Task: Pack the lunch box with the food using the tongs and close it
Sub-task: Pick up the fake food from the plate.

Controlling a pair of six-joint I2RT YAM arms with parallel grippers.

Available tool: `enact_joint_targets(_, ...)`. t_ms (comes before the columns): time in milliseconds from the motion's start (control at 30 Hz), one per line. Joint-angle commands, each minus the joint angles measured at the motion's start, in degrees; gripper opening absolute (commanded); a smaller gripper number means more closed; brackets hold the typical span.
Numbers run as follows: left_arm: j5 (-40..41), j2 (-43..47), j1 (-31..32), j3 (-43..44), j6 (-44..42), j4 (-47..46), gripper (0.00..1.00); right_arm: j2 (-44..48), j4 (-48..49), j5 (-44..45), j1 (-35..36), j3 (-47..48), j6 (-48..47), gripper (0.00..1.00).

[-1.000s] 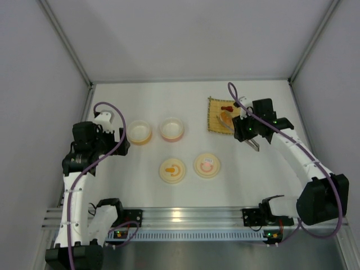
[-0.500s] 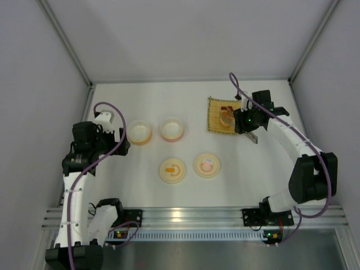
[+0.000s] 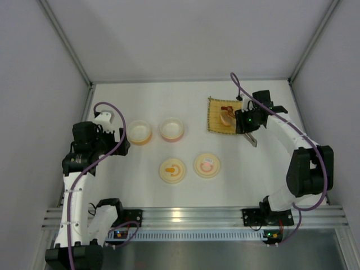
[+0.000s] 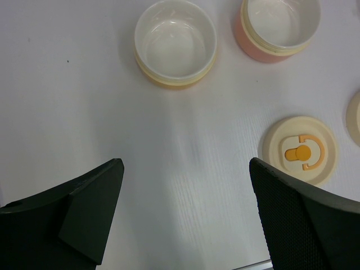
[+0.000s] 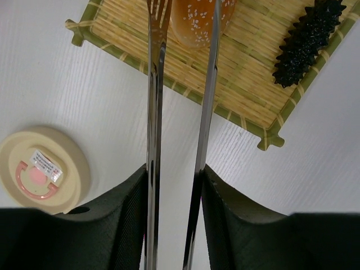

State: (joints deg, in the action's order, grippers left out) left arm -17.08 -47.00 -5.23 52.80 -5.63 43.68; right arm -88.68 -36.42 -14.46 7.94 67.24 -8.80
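Observation:
My right gripper (image 5: pixel 175 174) is shut on the tongs (image 5: pixel 153 112), one silver arm against each finger. The tongs reach over the bamboo mat (image 5: pixel 236 79), with the sesame bun (image 5: pixel 194 22) between their arms; the tips run out of the wrist view. A black spiky piece (image 5: pixel 308 42) lies on the mat's right side. From above, the right gripper (image 3: pixel 246 121) sits at the mat's right edge beside the bun (image 3: pixel 227 117) and a small red-brown piece (image 3: pixel 227 108). The left gripper (image 4: pixel 185 169) hangs open over bare table, to the left of the lunch box's yellow bowl (image 4: pixel 175 42) and pink bowl (image 4: pixel 278 25).
Two flat lids lie in front of the bowls, one with an orange mark (image 3: pixel 172 170) and one with a pink mark (image 3: pixel 207 165). The pink-marked lid (image 5: pixel 42 169) is to the left of the tongs. Grey walls close in the table on three sides.
The right arm has carried the tongs a little farther back onto the mat, and its fingers have squeezed the tong arms closer together around the bun. The left arm has not moved.

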Motion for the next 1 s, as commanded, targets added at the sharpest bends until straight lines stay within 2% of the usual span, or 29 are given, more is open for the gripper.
enact_joint_targets(0,-0.67,0.33,-0.13,-0.06,0.35,-2.20,0.98,-0.61,2.15,-0.40,-1.09,2.01,0.45,0.38)
enact_joint_targets(200,-0.50,0.25,-0.13,-0.06,0.35,-2.20,0.98,0.09,2.67,-0.31,-1.27,1.93,0.45,0.40)
enact_joint_targets(367,-0.41,0.16,-0.13,-0.15,0.36,-2.20,0.99,0.97,2.32,-0.92,-1.27,2.01,0.36,0.49)
enact_joint_targets(567,-0.50,0.07,-0.13,-0.15,0.53,-2.20,0.98,1.93,2.41,-1.19,-1.35,1.84,0.62,0.49)
enact_joint_targets(800,-0.41,0.07,-0.04,-0.24,0.44,-2.20,0.98,0.53,2.24,-1.01,-1.35,2.01,0.54,0.44)
enact_joint_targets(900,-0.41,0.07,-0.13,-0.15,0.44,-2.20,0.98,0.09,2.15,-0.75,-1.44,2.10,0.27,0.38)
enact_joint_targets(967,-0.41,0.16,-0.13,-0.06,0.53,-2.28,0.98,0.09,1.53,-0.83,-1.44,2.28,0.01,0.30)
